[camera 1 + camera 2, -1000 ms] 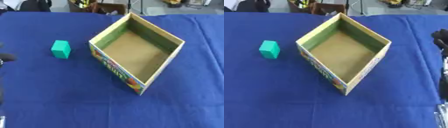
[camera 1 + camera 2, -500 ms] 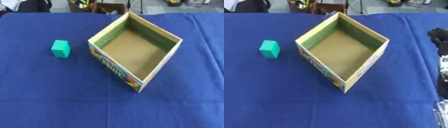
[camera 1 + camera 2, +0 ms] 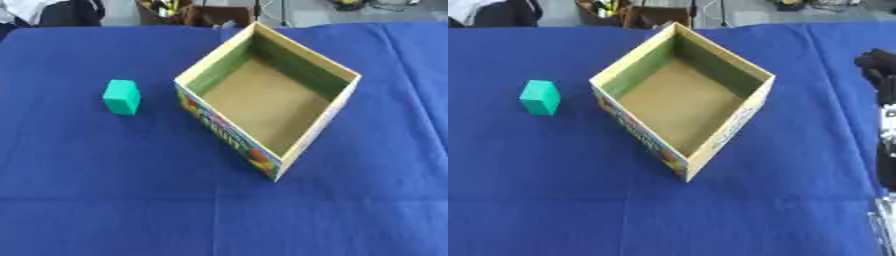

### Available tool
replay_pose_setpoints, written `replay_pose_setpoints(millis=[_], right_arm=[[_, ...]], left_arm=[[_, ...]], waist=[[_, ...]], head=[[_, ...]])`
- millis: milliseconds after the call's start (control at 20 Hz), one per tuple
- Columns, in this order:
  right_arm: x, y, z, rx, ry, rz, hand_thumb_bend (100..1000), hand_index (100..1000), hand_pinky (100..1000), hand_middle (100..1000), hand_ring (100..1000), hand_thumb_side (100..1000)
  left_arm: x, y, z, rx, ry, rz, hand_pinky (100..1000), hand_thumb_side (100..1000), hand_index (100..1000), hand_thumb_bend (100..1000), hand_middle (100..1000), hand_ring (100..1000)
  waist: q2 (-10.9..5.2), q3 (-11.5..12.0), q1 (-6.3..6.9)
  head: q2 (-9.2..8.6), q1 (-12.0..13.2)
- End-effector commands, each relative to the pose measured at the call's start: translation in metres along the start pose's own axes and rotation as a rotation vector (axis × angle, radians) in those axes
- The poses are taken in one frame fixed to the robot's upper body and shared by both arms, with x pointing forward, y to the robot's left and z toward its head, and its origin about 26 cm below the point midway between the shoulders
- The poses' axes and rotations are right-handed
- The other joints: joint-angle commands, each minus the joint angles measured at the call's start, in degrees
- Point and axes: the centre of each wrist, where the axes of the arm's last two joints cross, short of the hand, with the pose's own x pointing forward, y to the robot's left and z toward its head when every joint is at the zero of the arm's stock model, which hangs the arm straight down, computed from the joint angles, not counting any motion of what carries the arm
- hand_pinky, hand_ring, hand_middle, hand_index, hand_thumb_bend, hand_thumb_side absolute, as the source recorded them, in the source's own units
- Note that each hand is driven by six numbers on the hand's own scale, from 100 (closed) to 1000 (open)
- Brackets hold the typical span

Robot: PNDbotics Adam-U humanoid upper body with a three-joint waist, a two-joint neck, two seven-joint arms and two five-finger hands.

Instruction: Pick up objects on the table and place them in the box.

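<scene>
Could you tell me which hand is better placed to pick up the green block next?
Probably the left. The green block lies left of the box, which stands between it and the right hand at the right edge. The left hand is not in view, though.

Table (image 3: 105,200) is wearing a dark blue cloth, faint fold creases running across it. Open cardboard box (image 3: 328,117) is sitting directly on the cloth near the middle, turned corner-on to the camera, printed colours on its near-left wall, brown floor and green walls inside. Green block (image 3: 121,97) is lying on the cloth left of the box, apart from it, not touching.
</scene>
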Motion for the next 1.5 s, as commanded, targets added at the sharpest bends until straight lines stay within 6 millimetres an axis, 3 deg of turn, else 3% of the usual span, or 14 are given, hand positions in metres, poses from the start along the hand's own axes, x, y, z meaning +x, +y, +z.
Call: replay_pose_setpoints(millis=[50, 800, 1000, 1050, 1500], right_arm=[[0.004, -0.003, -0.003, 0.016, -0.019, 0.004, 100, 844, 915, 724, 900, 843], [0.004, 0.001, -0.002, 0.033, -0.017, 0.004, 100, 845, 916, 723, 901, 842], [0.004, 0.001, -0.002, 0.035, -0.016, 0.005, 100, 845, 916, 723, 901, 842], [0.004, 0.002, -0.002, 0.038, -0.017, 0.004, 100, 845, 917, 721, 902, 842], [0.005, 0.006, -0.003, 0.066, -0.025, -0.003, 100, 844, 919, 720, 903, 841]], left_arm=[[0.002, 0.016, -0.014, -0.092, 0.013, -0.104, 703, 993, 939, 412, 834, 739], [-0.03, 0.074, -0.071, -0.462, -0.01, -0.464, 750, 943, 989, 545, 889, 814], [-0.045, 0.08, -0.074, -0.493, -0.011, -0.476, 750, 943, 989, 545, 889, 814], [-0.048, 0.081, -0.074, -0.501, -0.01, -0.481, 757, 901, 1000, 602, 897, 833], [-0.07, 0.086, -0.102, -0.595, 0.053, -0.553, 754, 837, 990, 633, 892, 845]], waist=[[-1.09, -0.26, 0.35], [-0.3, -1.97, 0.79], [-0.26, -2.02, 0.83], [-0.17, -2.27, 0.94], [0.92, -4.07, 1.81]], head=[[-0.47, -0.01], [-1.61, 1.24], [-1.65, 1.29], [-1.74, 1.48], [-2.87, 2.66]])
